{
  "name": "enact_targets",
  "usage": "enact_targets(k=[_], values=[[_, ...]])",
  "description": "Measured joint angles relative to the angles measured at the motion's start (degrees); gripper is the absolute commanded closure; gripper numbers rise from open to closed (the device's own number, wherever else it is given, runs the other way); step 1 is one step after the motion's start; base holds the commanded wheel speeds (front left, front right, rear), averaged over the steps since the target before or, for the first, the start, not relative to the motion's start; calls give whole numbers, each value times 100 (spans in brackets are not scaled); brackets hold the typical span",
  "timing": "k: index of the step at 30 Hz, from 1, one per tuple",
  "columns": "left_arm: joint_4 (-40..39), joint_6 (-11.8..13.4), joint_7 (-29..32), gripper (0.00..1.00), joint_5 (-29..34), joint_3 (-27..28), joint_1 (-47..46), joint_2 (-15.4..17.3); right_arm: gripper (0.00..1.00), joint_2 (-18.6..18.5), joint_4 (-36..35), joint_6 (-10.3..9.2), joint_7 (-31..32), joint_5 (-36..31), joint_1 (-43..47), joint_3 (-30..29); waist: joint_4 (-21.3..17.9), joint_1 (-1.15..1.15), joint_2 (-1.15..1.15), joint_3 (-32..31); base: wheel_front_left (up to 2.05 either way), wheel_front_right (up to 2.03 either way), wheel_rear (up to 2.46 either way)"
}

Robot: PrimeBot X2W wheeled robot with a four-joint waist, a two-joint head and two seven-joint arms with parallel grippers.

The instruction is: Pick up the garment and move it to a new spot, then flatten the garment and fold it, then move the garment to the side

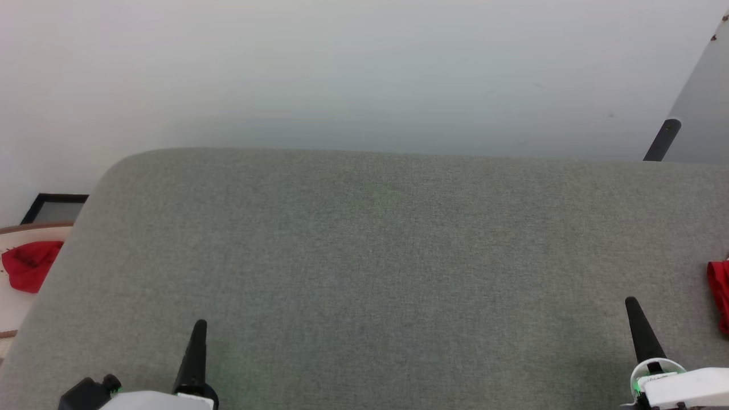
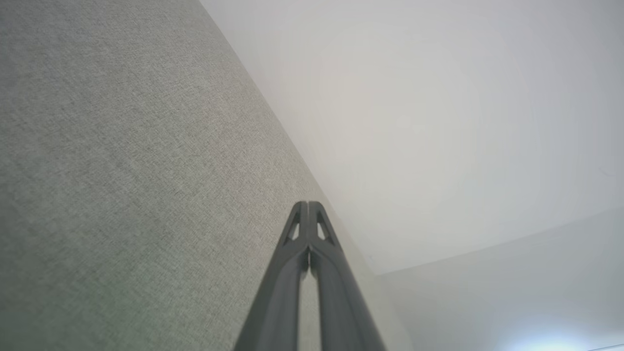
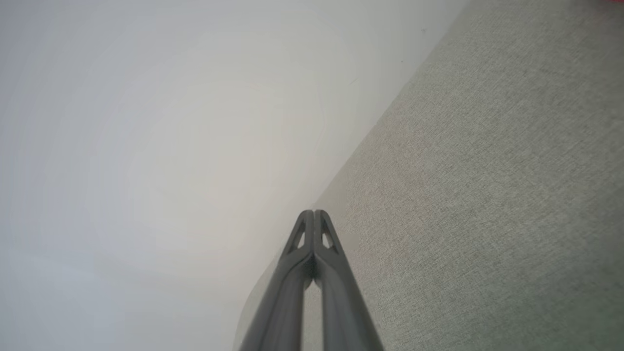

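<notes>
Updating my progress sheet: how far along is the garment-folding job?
Done: nothing confirmable. The red fabric at the right edge of the grey woven surface is mostly cut off, so folded or not, I cannot tell. In hand: nothing; left gripper and right gripper are shut, empty. Remaining: possibly everything. Another red cloth lies off its left side.

Two grippers: the left gripper (image 1: 198, 333) and the right gripper (image 1: 633, 307), each with two dark fingers pressed together. One grey padded surface (image 1: 364, 256) lies under both. Two red cloths: the garment (image 1: 719, 296), just outward of the right gripper and cut off by the picture's edge, and one crumpled cloth (image 1: 29, 265), well outward of the left gripper. One pale tabletop (image 1: 11, 310) bears that cloth. One dark frame (image 1: 54, 208) lies beyond it. One dark pole (image 1: 660, 139) stands far ahead of the right gripper.
</notes>
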Motion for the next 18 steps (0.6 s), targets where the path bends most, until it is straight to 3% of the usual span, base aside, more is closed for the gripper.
enact_targets(k=[18], values=[[137, 0, 285, 100, -988, 63, -263, -38, 100, 49, 185, 0, 178, 961, -180, -30, 5, 0, 0, 12, 0, 0, 0]])
